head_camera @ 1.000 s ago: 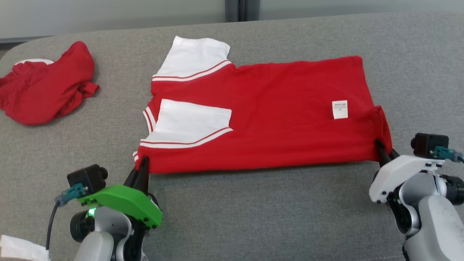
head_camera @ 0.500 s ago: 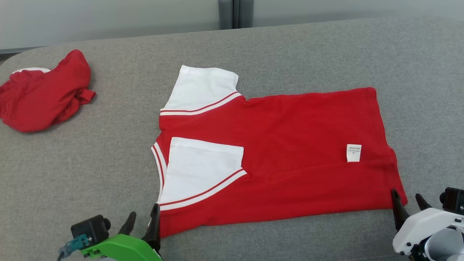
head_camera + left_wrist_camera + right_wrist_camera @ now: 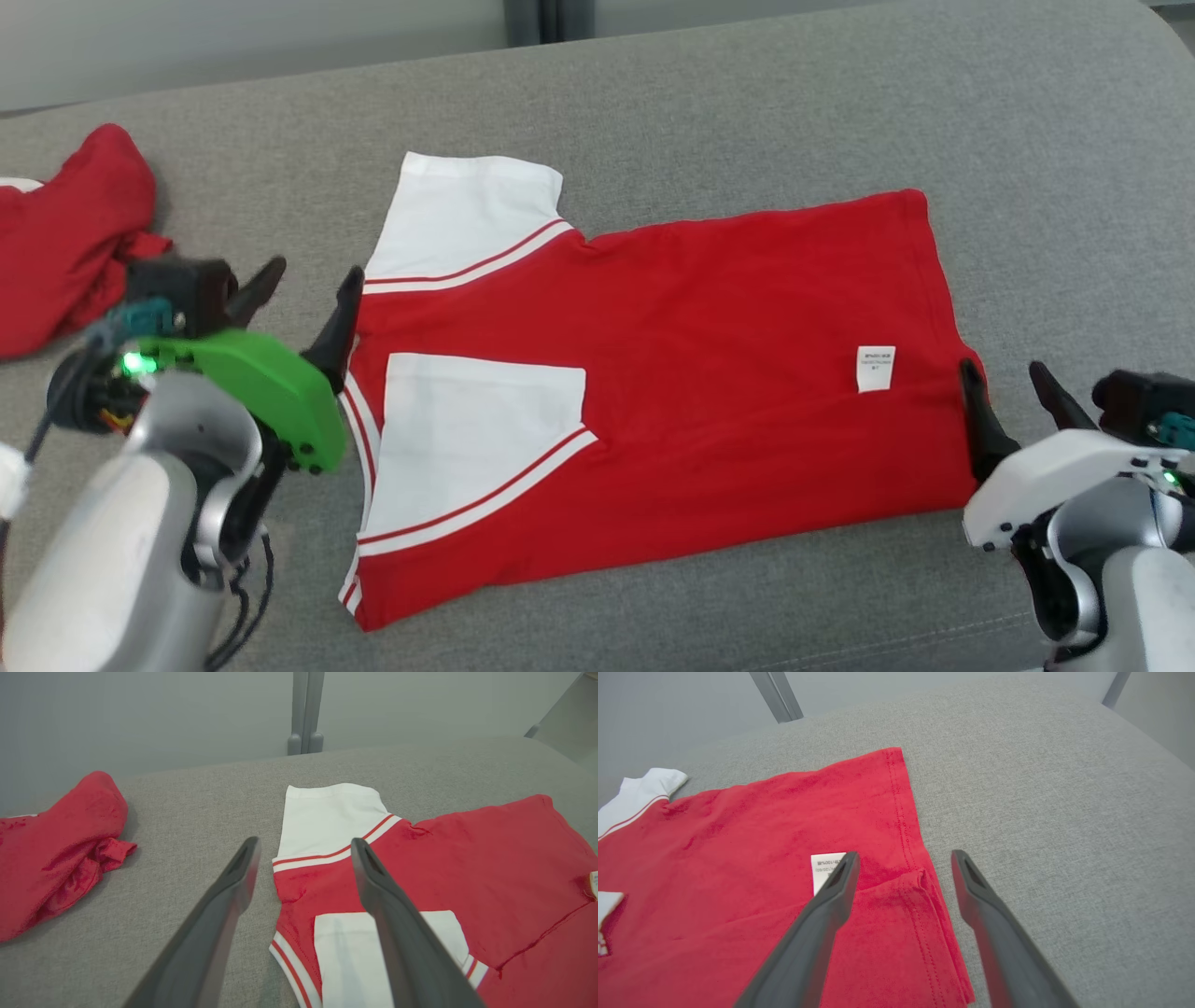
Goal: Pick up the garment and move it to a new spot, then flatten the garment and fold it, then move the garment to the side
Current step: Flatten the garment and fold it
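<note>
Head view, nearest first: the left claw (image 3: 315,273) and right claw (image 3: 1001,369) both stand wide open with nothing between their fingers. The red shirt (image 3: 709,373) lies flat on the grey cushion (image 3: 653,103) between them, collar end toward the left claw, hem toward the right.

Left claw: one finger sits at the shirt's shoulder edge, the other over bare cushion. Left wrist view confirms this; the open left claw (image 3: 304,843) straddles that edge, with the shirt (image 3: 467,868) running off to the right.

Right claw: one finger is over the hem corner, just beside the white label (image 3: 875,368); the other is over bare cushion. Right wrist view shows the right claw (image 3: 904,855) spread across the doubled hem of the shirt (image 3: 761,849). Whether the fingertips touch the cloth cannot be told.

Near white sleeve (image 3: 476,439) lies folded onto the shirt body; far white sleeve (image 3: 462,219) lies out flat.

Farther left, well apart, a crumpled red garment (image 3: 65,243) rests on the cushion.
</note>
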Robot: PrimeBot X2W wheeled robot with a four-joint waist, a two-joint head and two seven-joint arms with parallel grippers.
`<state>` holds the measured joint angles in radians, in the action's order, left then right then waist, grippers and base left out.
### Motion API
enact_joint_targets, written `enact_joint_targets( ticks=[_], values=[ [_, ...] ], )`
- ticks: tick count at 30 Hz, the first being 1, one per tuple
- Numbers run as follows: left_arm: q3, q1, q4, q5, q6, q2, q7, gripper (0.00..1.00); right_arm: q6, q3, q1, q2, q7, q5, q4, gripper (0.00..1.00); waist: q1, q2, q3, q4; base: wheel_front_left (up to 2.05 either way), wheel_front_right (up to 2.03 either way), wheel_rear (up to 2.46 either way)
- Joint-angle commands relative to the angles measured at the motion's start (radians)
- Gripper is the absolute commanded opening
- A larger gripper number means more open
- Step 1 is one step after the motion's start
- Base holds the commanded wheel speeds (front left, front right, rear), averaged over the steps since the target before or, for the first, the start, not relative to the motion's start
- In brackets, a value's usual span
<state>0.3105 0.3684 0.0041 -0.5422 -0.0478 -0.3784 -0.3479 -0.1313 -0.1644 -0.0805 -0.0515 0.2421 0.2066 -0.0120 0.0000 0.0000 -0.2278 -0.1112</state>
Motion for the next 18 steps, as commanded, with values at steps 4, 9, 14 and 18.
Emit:
enact_joint_targets(
  ticks=[4, 9, 14, 18],
  values=[
    [0.027, 0.212, 0.095, 0.013, 0.067, -0.043, -0.11, 1.0, 0.001, 0.086, -0.106, -0.014, -0.004, -0.006, -0.013, 1.0, 0.0, 0.0, -0.104, -0.092, 0.0, 0.0, 0.0],
    [0.041, 0.38, 0.206, 0.008, 0.123, -0.076, -0.18, 1.0, 0.001, 0.177, -0.216, -0.017, -0.028, 0.005, -0.052, 1.0, 0.0, 0.0, -0.178, -0.158, 0.0, 0.0, 0.0],
    [0.055, 0.452, 0.304, -0.009, 0.149, -0.102, -0.225, 1.0, 0.001, 0.232, -0.294, -0.019, -0.061, 0.018, -0.086, 1.0, 0.0, 0.0, -0.236, -0.213, 0.0, 0.0, 0.0],
    [0.042, 0.463, 0.344, -0.032, 0.152, -0.124, -0.239, 1.0, 0.001, 0.252, -0.329, -0.019, -0.089, 0.027, -0.103, 1.0, 0.0, 0.0, -0.272, -0.241, 0.0, 0.0, 0.0]
  ],
)
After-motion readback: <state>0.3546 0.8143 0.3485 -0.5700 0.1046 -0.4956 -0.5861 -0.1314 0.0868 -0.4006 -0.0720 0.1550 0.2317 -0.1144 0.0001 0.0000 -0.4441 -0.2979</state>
